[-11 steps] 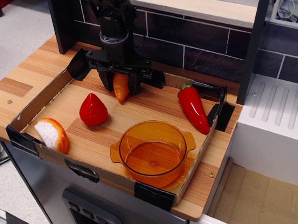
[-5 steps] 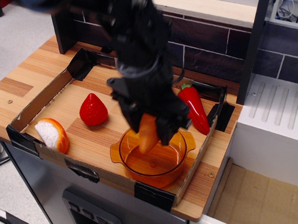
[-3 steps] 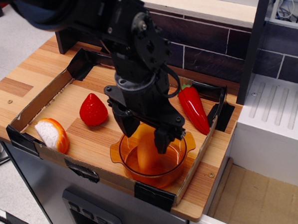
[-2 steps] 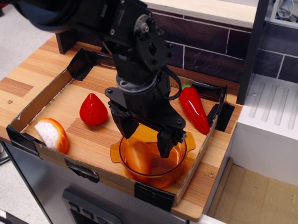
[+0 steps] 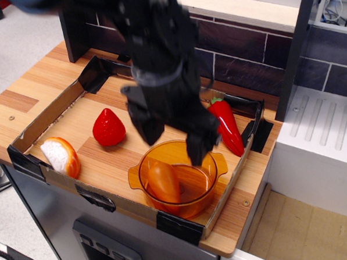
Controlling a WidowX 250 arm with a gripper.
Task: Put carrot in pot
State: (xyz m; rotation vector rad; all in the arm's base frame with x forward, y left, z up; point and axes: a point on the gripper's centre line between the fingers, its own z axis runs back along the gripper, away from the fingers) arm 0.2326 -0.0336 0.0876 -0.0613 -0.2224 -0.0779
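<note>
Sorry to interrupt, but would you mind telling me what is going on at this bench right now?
A single robot arm is putting toy food into a pot. The carrot lies inside the amber pot, and the open gripper hangs above it with nothing between its fingers. A strawberry, a red pepper and an orange-and-white toy lie elsewhere in the cardboard tray.

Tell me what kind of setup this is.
Likely a toy kitchen test bench: a wooden counter with a dark tile backsplash, plastic food such as a strawberry and red pepper, and a small amber pot.
</note>
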